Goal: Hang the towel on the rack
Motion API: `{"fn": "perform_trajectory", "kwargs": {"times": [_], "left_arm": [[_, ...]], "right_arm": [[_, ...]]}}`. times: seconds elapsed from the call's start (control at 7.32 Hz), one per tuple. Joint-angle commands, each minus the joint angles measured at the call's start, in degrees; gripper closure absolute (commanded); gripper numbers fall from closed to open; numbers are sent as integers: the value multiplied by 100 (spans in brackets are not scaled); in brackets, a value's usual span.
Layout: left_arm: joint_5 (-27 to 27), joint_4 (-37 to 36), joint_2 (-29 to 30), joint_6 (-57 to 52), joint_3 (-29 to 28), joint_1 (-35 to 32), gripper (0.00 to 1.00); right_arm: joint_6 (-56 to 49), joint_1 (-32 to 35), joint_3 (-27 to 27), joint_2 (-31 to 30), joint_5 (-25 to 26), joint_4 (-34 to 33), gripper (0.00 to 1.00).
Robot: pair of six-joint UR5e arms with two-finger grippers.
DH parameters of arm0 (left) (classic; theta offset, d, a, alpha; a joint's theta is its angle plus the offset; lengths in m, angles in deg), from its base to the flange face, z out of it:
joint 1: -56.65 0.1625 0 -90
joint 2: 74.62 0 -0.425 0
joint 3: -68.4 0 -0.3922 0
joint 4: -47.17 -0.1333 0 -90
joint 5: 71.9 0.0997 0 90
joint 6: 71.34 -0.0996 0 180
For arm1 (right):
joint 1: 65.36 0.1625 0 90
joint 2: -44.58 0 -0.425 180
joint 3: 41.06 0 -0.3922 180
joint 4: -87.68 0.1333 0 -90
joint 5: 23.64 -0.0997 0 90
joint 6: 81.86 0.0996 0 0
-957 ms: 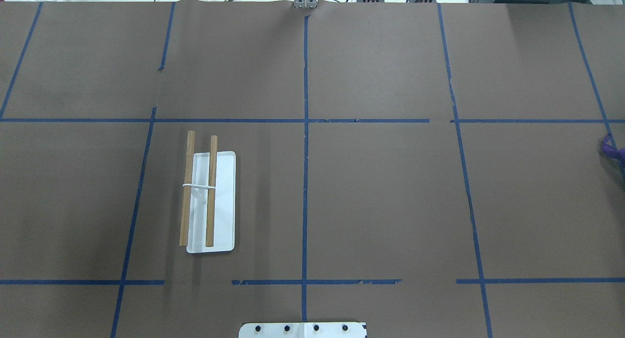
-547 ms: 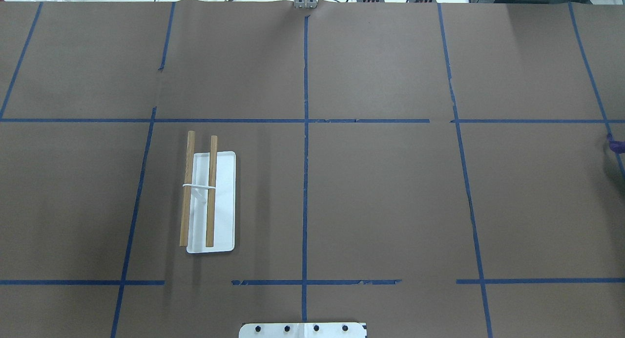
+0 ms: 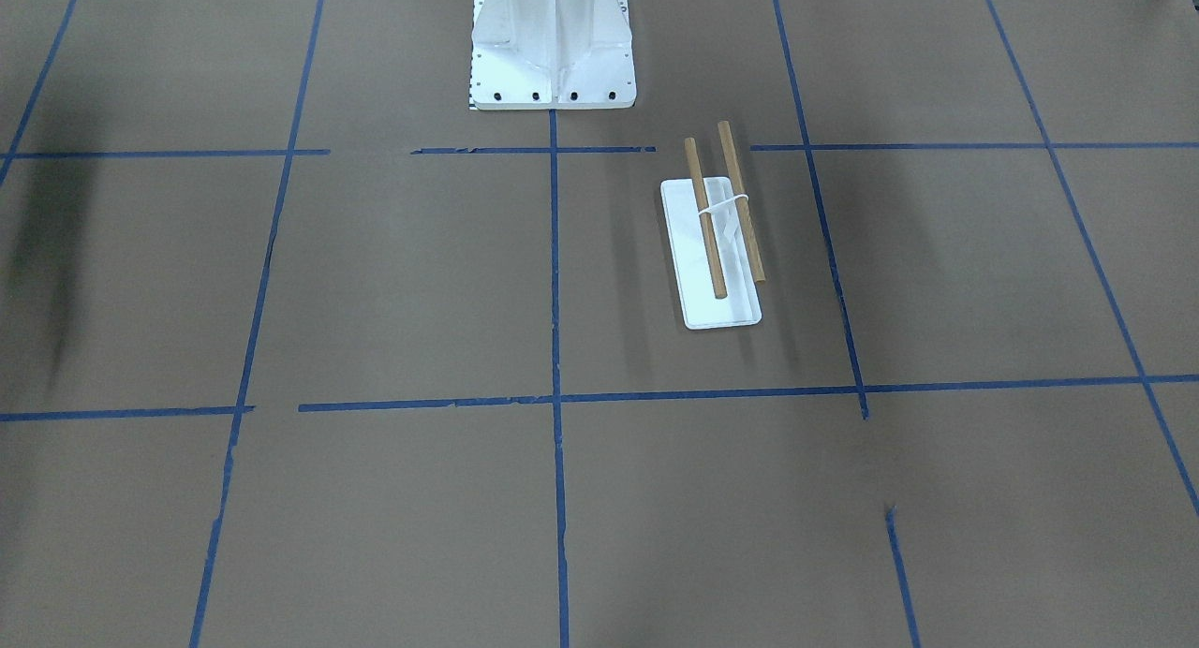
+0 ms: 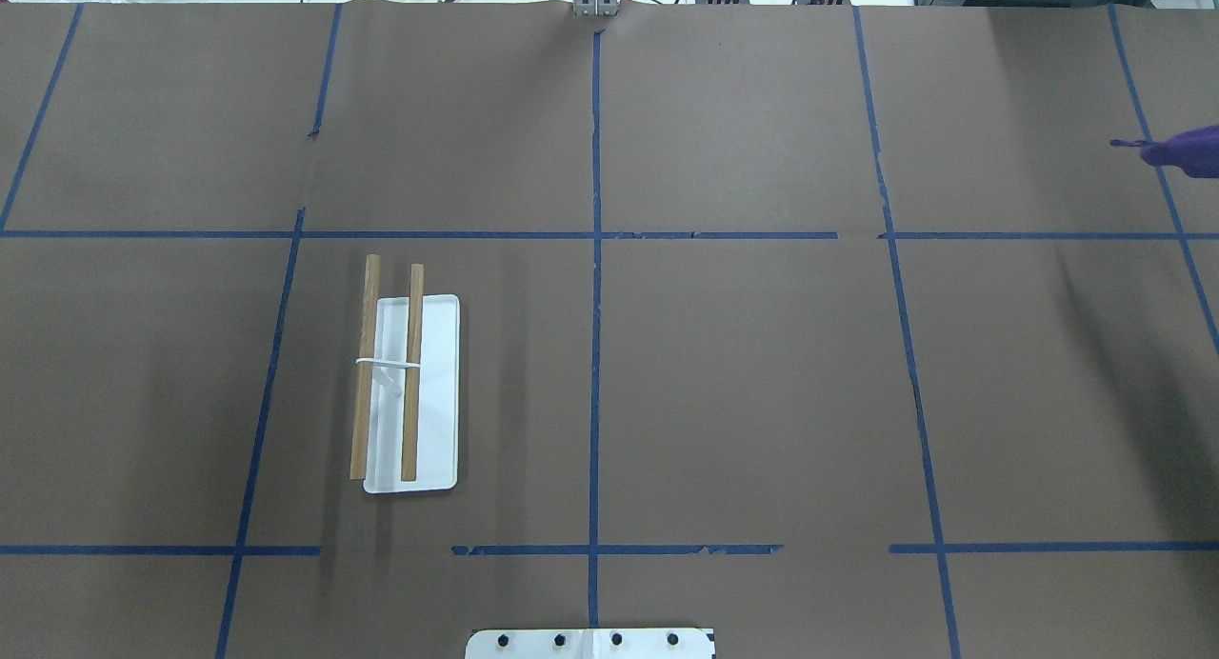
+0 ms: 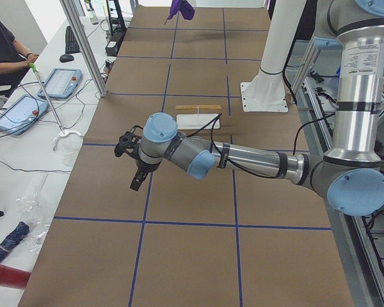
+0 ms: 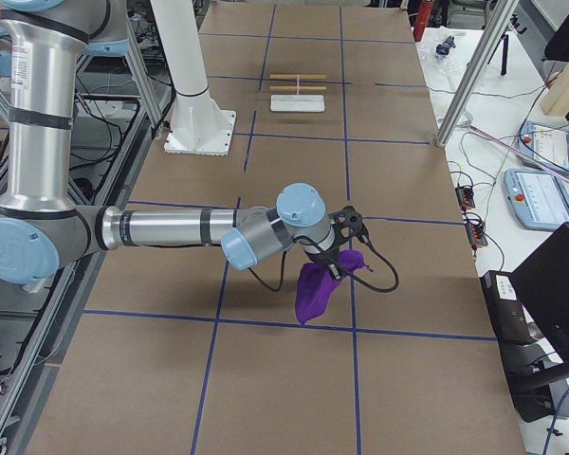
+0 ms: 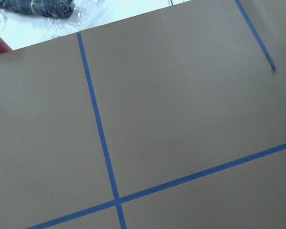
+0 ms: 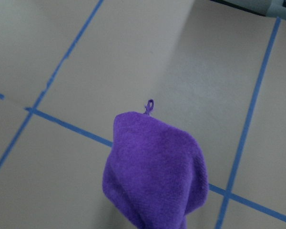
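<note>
The rack [image 4: 433, 402] stands left of centre in the overhead view: a white base with two tan dowels [image 4: 412, 373] joined by a white crosspiece. It also shows in the front view [image 3: 721, 306]. The purple towel [image 6: 318, 284] hangs bunched from my right gripper [image 6: 346, 248], off the table, far from the rack. The right wrist view shows the towel [image 8: 155, 167] dangling, with no fingers visible. Its tip pokes in at the overhead view's right edge [image 4: 1186, 152]. My left gripper [image 5: 133, 167] hovers over the table near the rack; I cannot tell whether it is open or shut, and my right gripper is closed on the towel.
The white bolted pedestal [image 3: 553, 39] stands at the robot's side of the table. Blue tape lines [image 4: 595, 354] grid the brown table cover. An operator [image 5: 6, 51] and tablets [image 5: 57, 82] are beside the table. A dark bundle [image 7: 38, 8] lies past the table's end.
The towel's purple tip at the overhead view's right edge has moved up the frame, away from the robot's side. The rack has not moved.
</note>
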Motion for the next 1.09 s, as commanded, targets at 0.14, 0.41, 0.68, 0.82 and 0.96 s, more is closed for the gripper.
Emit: {"fn": "perform_trajectory", "kwargs": {"times": [0.14,0.41,0.68,0.82,0.96], "left_arm": [[23,901,452,1556,-110,708,0],[15,919,997,2653,-136,1182,0],[23,1215,1359,3778,-171,1658,0],[32,1731,1360,4445,-224,1782,0],[50,2197,1412,5295,-250,1966,0]], "right_arm": [[2439,-785,-772,762,-2,1,100],[3627,-1488,-881,1708,86,-17,100],[4332,-2532,-1065,2238,1056,-25,100],[4675,-3164,-1196,2423,1845,-34,100],[4843,-3736,-1276,2572,2593,-34,100]]}}
